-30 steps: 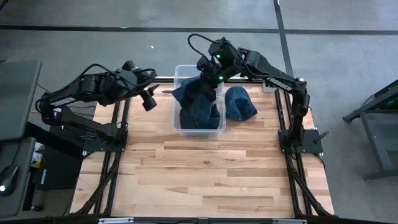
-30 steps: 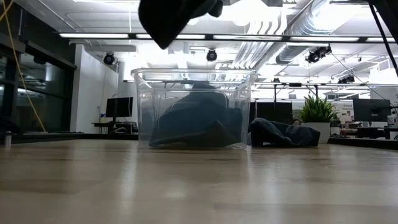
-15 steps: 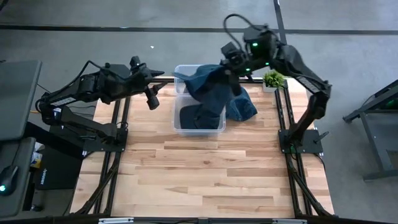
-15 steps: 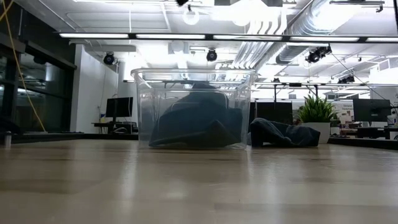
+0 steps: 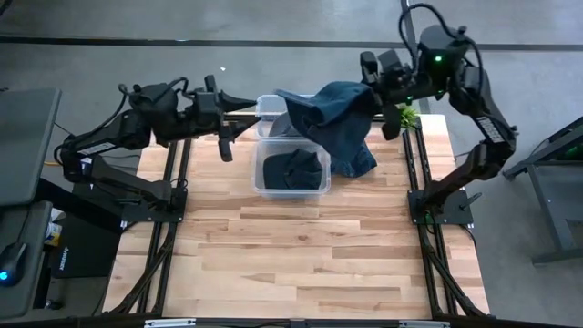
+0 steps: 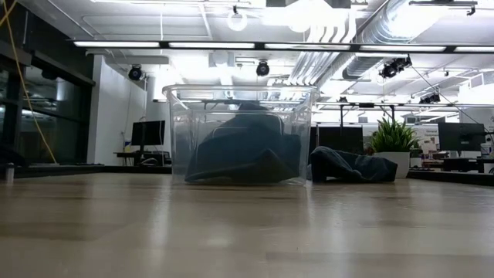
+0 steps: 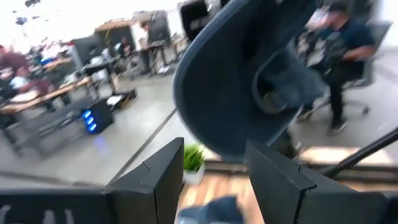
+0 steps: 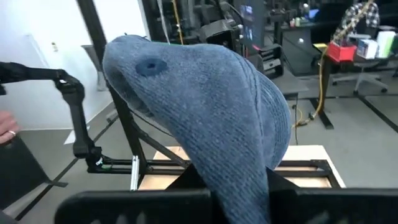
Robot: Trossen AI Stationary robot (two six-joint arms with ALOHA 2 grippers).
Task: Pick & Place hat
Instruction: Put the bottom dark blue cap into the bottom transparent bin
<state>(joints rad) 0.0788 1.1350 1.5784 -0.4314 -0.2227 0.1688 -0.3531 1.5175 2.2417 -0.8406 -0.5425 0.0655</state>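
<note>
My right claw [image 5: 375,80], raised above the desk's [image 5: 301,246] far edge, is clenched on the blue hat [image 5: 332,114], which hangs below and leftward over the clear bin [image 5: 291,187], nearer it than my rising, parted left claw [image 5: 223,137].
</note>
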